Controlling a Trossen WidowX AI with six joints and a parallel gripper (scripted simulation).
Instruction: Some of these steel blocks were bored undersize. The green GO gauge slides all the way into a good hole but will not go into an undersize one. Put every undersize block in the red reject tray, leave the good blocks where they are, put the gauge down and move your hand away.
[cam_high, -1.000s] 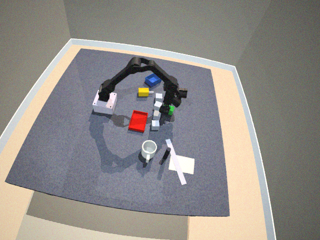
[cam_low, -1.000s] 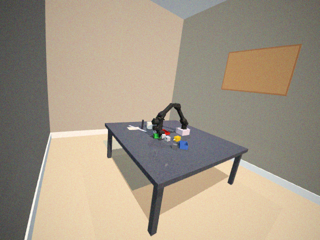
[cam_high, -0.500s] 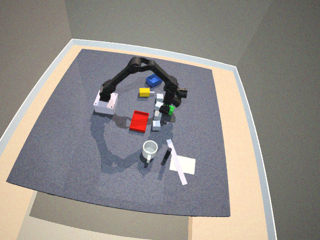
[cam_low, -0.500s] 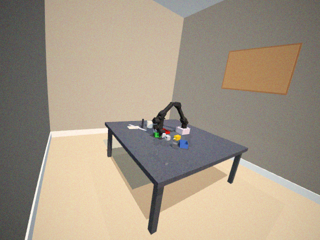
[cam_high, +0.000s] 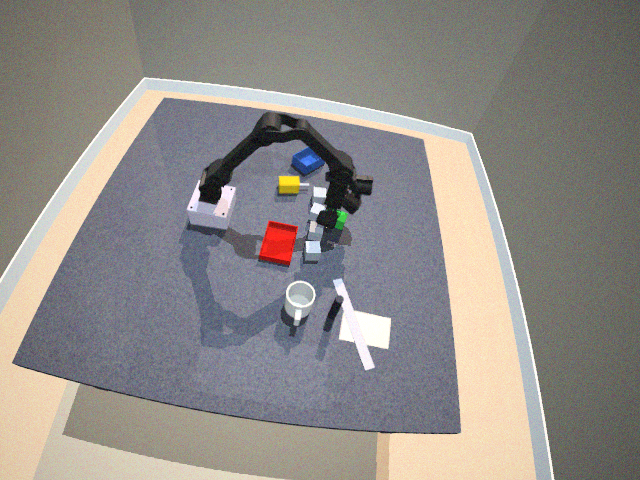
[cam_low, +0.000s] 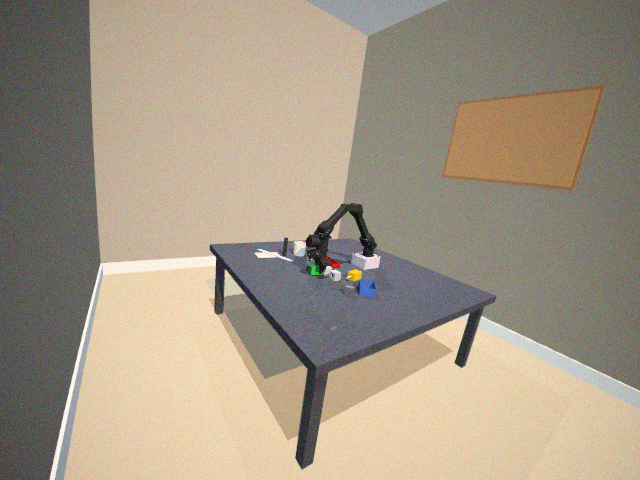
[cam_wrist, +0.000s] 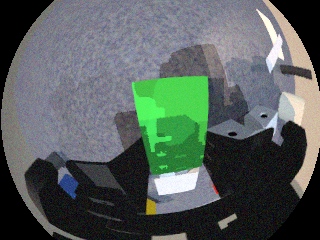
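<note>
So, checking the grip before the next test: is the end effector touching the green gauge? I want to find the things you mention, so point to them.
Touching: the wrist view shows the green gauge (cam_high: 340, 220) (cam_low: 313, 269) (cam_wrist: 175, 120) clamped between its fingers.

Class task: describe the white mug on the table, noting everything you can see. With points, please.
The white mug (cam_high: 292, 304) (cam_low: 299, 248) stands upright on the dark table, looking glossy or ceramic. It has a round open rim and one handle, which points away from the shallow red tray (cam_high: 279, 242). Nothing visible touches its sides.
</note>
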